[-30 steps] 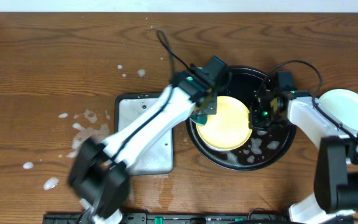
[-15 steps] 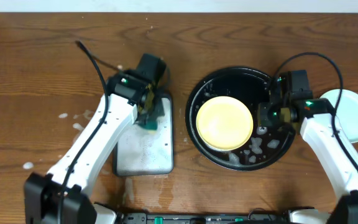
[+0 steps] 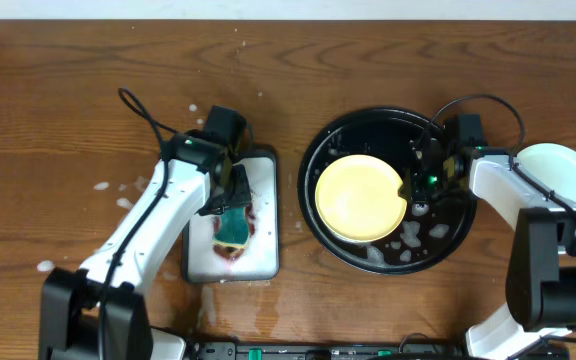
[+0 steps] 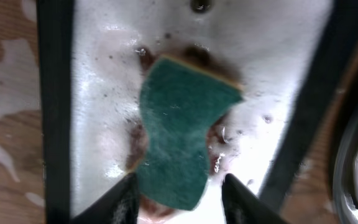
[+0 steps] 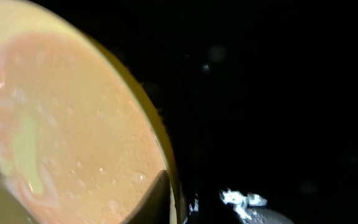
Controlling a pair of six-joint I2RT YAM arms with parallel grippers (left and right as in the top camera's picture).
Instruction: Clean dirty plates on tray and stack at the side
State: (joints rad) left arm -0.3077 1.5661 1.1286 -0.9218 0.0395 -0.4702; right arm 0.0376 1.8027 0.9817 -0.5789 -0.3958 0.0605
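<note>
Now your left gripper hangs with jaws apart astride the green sponge, which lies on the grey tray. The yellow plate sits in the black tray. Your right gripper meets the plate's 3 o'clock rim; whether it is clamped, I cannot tell.

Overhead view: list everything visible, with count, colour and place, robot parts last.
table: one, brown, beneath all
round tray: one, black, right of centre
yellow plate: one, pale, in round tray
mint plate: one seen, pale, right of round tray
rectangular tray: one, grey-white, left of round tray
sponge: one, green, on rectangular tray
foam patches: several, white, table's left
left tool: one, black, open over sponge
right tool: one, black, at yellow plate's rim
</note>
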